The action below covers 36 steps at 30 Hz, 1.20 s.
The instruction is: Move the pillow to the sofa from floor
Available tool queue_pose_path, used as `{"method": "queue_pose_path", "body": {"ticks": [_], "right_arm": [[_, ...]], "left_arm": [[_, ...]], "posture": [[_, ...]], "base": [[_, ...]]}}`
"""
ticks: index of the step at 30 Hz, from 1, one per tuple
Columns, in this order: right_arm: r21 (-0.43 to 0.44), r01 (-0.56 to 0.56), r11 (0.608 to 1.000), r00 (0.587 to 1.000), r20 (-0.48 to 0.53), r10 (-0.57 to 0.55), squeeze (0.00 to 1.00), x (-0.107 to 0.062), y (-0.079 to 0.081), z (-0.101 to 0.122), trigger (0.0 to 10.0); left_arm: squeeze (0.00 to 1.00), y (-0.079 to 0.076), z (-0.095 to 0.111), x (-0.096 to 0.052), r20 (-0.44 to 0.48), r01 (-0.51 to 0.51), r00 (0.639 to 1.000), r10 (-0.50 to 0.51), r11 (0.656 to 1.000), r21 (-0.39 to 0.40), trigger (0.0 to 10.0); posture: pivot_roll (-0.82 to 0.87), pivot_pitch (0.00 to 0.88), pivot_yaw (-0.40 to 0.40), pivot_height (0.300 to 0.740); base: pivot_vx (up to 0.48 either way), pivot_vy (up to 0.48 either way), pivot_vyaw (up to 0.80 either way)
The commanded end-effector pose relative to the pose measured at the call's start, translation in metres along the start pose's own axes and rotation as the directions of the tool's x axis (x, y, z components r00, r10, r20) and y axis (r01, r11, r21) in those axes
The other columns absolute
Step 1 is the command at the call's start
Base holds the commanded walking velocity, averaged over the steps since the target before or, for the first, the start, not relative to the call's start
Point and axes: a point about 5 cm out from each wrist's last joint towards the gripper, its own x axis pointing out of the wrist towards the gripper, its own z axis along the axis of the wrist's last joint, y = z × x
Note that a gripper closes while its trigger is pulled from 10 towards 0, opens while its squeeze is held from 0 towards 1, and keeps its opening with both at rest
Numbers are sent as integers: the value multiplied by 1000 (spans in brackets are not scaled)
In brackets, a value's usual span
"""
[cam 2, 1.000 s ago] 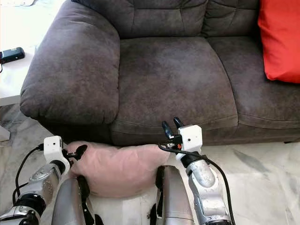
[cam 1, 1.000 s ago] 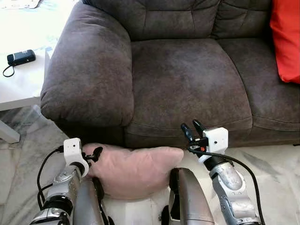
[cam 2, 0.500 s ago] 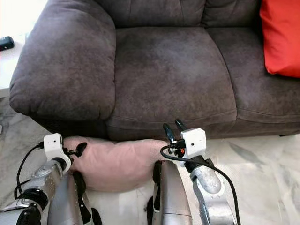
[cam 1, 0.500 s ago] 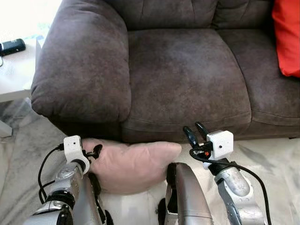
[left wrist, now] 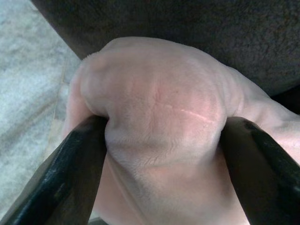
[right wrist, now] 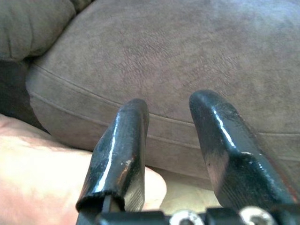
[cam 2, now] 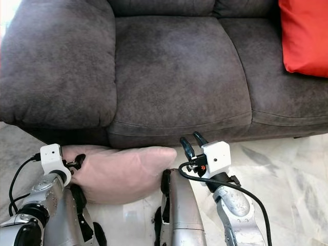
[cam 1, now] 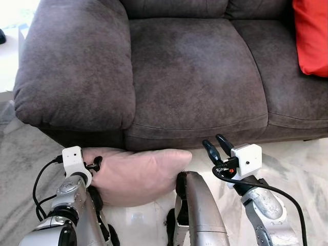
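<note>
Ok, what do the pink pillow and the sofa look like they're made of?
Pillow: soft pink plush or velour, apparently; it bulges between the left gripper's fingers, showing a fine nap. Sofa: dark brown-grey microsuede or similar, matte, with mottled brushed patches and stitched seams.

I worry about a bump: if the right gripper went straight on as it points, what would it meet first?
Probably the sofa's seat cushion front; the right gripper points at it, open and empty, depth unclear.
</note>
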Motion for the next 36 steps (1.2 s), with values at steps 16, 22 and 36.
{"method": "queue_pose_path", "body": {"ticks": [16, 22, 36], "right_arm": [[28, 52, 998, 999, 2, -52, 0, -5, -8, 5, 10000], [30, 54, 998, 999, 2, -54, 0, -5, -7, 5, 10000], [32, 59, 998, 998, 5, -59, 0, -3, -7, 4, 10000]], "left_arm": [[0, 7, -11, -3, -36, -23, 999, 23, 1000, 8, 0], [0, 10, -7, -2, -25, -27, 999, 27, 1000, 6, 0], [0, 10, -3, -2, -8, -16, 1000, 16, 1000, 9, 0]], "posture": [[-103, 344, -136, 500], [-97, 344, -132, 500], [-93, 340, -128, 500]], "base": [[0, 0, 0], [0, 0, 0], [0, 0, 0]]}}
